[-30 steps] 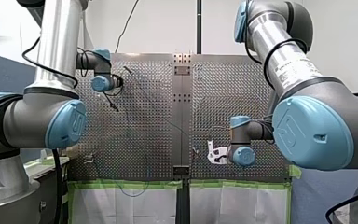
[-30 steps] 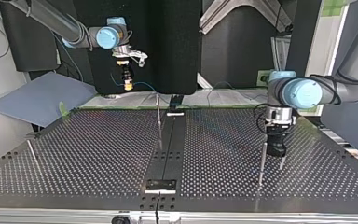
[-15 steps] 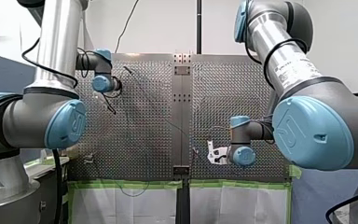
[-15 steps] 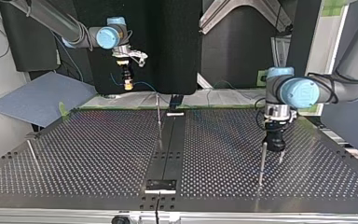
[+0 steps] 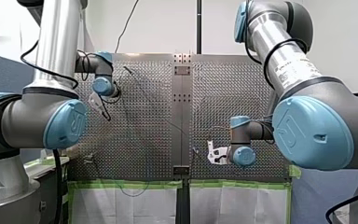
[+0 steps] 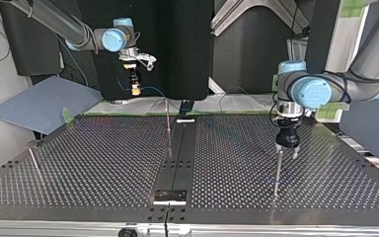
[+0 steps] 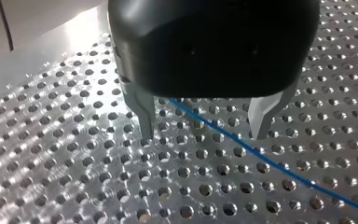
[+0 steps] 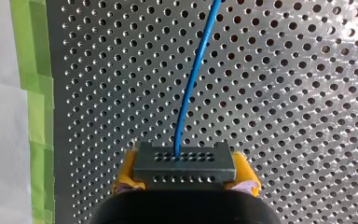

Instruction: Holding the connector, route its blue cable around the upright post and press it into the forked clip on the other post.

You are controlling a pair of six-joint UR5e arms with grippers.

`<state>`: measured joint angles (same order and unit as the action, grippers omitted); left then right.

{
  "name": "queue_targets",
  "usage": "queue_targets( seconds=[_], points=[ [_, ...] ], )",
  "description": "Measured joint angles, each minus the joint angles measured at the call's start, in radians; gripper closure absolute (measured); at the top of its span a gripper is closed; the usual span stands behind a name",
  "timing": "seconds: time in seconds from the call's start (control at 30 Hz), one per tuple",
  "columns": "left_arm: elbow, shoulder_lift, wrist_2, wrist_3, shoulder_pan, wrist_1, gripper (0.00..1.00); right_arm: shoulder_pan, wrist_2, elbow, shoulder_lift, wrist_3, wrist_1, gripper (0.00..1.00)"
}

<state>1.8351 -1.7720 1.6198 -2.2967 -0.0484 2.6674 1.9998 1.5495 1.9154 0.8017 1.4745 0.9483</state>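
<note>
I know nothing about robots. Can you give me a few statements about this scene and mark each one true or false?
1. The right end effector holds a dark connector between yellow pads. True.
2. The cable leaving the connector is red. False: it is blue.
3. The left end effector is shut on the cable. False: its fingers are open, and the cable runs between them, not gripped.
4. The table is full of holes. True.
</note>
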Motion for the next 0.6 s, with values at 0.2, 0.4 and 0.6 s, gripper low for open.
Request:
queue_targets(
  seconds=[0.2,0.4,0.6],
  points=[
    [0.019,0.049,0.056,0.056,0.009,0.055,0.00,0.000,0.000,0.000,0.000,0.000,0.001,1.00],
    [0.008,0.104,0.090,0.112,-0.004,0.111,0.00,-0.001,0.000,0.000,0.000,0.003,0.003,1.00],
    [-0.034,0.152,0.091,0.159,-0.008,0.159,0.00,-0.001,0.000,0.000,0.000,0.005,0.003,1.00]
  ],
)
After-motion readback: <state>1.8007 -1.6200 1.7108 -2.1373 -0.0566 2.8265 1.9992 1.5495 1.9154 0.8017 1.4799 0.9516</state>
